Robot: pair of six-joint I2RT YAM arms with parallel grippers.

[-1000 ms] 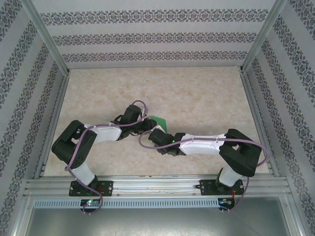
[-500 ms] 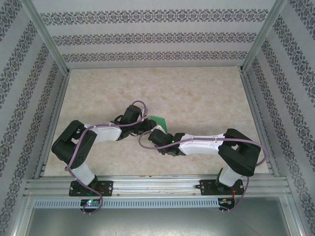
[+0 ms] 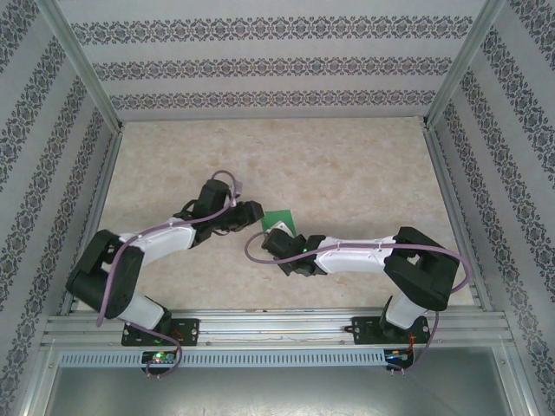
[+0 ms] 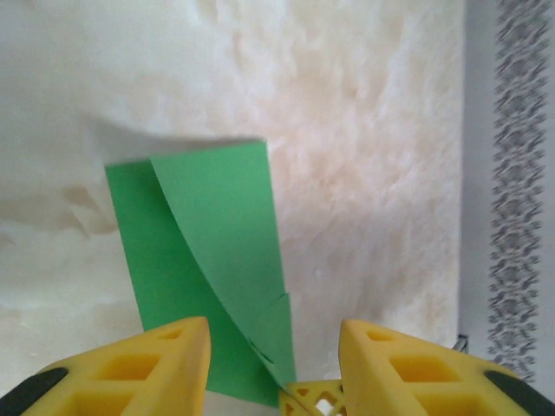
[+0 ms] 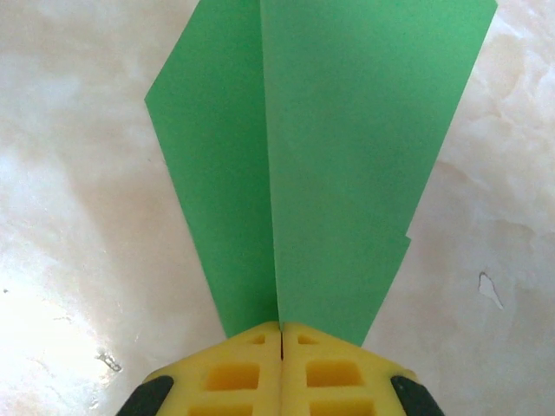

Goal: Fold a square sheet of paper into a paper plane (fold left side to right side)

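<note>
Right gripper: my yellow fingers pressed together, pinching the narrow end of the green paper. Left gripper: my fingers apart, gripping nothing. Paper: one, folded, mid-table between my two grippers. Table: one, pale marbled. Walls: three, patterned stripes.

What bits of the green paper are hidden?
Top view: the green paper is tiny, partly under the right gripper.
Left wrist view: its near left corner slips behind a yellow finger.
Right wrist view: its far end is cut by the top edge; its tip hides between shut fingers.
</note>
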